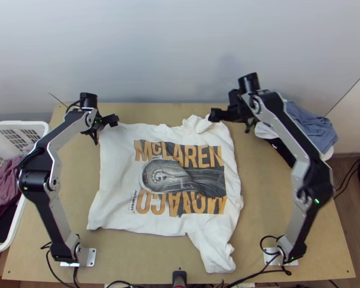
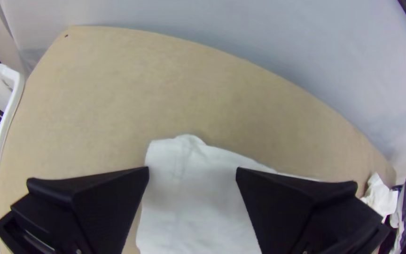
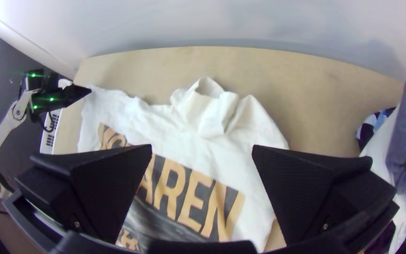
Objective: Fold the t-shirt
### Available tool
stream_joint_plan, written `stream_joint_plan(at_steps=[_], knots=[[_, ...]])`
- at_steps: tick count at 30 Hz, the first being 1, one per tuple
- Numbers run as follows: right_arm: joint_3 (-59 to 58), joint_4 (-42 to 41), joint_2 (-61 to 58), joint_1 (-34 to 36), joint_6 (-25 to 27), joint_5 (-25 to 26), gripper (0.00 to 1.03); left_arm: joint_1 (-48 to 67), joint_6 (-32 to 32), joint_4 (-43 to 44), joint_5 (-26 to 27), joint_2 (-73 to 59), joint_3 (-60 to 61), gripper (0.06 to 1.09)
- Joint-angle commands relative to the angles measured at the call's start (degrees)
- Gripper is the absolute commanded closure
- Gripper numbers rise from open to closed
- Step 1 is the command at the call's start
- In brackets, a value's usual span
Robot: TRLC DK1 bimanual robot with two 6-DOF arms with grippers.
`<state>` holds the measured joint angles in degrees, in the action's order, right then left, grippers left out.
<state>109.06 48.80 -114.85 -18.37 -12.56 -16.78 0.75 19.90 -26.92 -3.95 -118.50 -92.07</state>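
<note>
The white t-shirt (image 1: 117,192) is lying on the tabletop (image 1: 266,192) with its dark-and-orange print facing up, mostly spread out. Its left edge is running fairly straight, while a sleeve-like part (image 1: 211,254) is sticking out toward the near side and some cloth (image 3: 210,110) is bunching up at the far right.

The left tool (image 2: 192,173) is hovering at the shirt's far left corner, its fingers standing wide apart and pinching nothing. The right tool (image 3: 202,150) is hanging above the shirt's far right part, also open and empty.

The folding itself is looking barely begun: no clear fold is showing. Tucking in the sleeves, bringing the body over on itself and squaring up the bundle are all seemingly remaining.
</note>
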Motion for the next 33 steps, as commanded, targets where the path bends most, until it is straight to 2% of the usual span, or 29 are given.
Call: stream_joint_plan(at_steps=[1, 3, 6, 7, 14, 15, 17, 19, 21, 26, 33], knots=[[8.89, -4.06, -12.68, -1.84, -1.15, 3.77, 0.04, 0.83, -0.13, -0.77, -0.19, -2.88, -2.06, 0.43], [10.39, -3.97, -15.41, -2.20, -1.86, 3.77, 0.04, 0.83, -0.13, -0.59, -0.01, -2.88, -1.97, 0.61], [13.29, -3.97, -18.83, -2.28, -2.74, 3.86, 0.04, 0.83, -0.13, -0.24, -0.10, -2.26, -1.97, 1.00], [14.43, -4.06, -19.71, -2.28, -3.18, 4.12, 0.04, 0.83, -0.21, 0.02, -0.10, -2.00, -1.88, 1.04], [20.50, -4.06, -24.11, -2.55, -3.70, 6.67, 0.07, 0.48, -1.18, -0.15, -0.01, 0.37, -1.36, 1.04], [20.67, -4.06, -24.37, -2.55, -3.70, 6.84, 0.13, 0.48, -1.18, -0.15, -0.01, 0.55, -1.44, 1.04], [20.76, -4.06, -24.46, -2.55, -3.70, 7.11, 0.36, 0.48, -1.18, -0.15, -0.01, 0.99, -1.44, 1.04], [20.76, -4.06, -24.37, -2.55, -2.74, 7.11, 0.65, 0.48, -1.18, -0.33, 0.08, 1.34, -1.44, 1.04], [20.85, -4.06, -24.28, -2.55, -1.15, 7.11, 0.99, 0.48, -1.09, -0.51, 0.34, 1.51, -1.44, 1.04], [20.94, -4.24, -23.84, -2.46, -0.71, 9.74, 1.00, 0.65, -1.00, -0.51, 0.61, 1.87, -1.97, 1.04], [21.55, -15.22, -22.61, 0.18, 0.08, 15.63, 1.00, -0.67, -0.56, 1.87, -0.01, 1.08, -5.66, 1.04]])
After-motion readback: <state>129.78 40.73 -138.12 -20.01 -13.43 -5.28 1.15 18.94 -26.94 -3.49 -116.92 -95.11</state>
